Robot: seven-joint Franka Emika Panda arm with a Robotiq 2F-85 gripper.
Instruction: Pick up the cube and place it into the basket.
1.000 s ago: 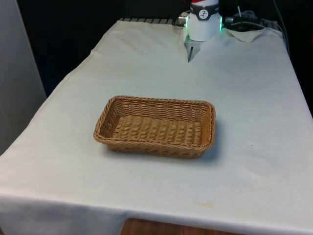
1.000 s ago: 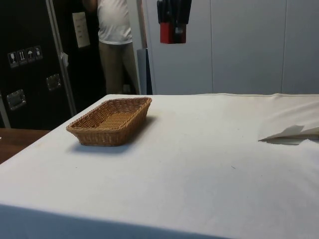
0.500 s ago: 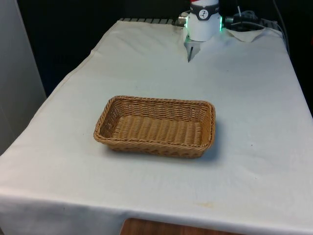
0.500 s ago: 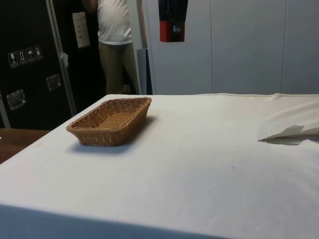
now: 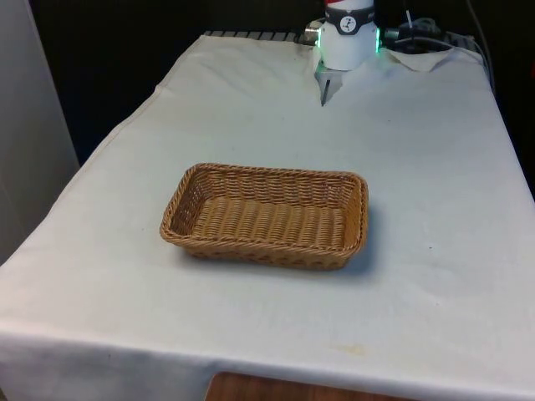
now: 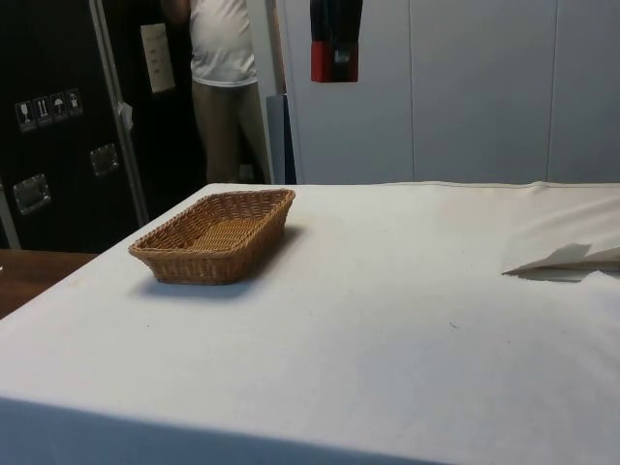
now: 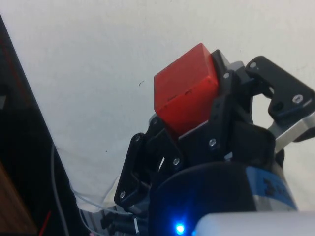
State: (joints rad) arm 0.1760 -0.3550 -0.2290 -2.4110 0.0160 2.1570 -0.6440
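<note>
A red cube (image 7: 184, 91) sits clamped between my gripper's (image 7: 191, 101) black fingers, well above the white cloth. In the side view the gripper (image 6: 335, 53) hangs high at the upper edge, shut on the red cube (image 6: 335, 62), above and beyond the basket's far end. The brown wicker basket (image 5: 276, 172) lies in the middle of the table with nothing inside it; its near wall (image 6: 194, 263) shows in the side view, towards that view's left.
A person in a white shirt (image 6: 221, 58) stands behind the table by the dark cabinets. A raised fold of cloth (image 6: 567, 260) lies at the side view's right. The robot's base (image 5: 347, 38) stands at the table's far end.
The gripper with the cube has turned a little. The basket has not moved.
</note>
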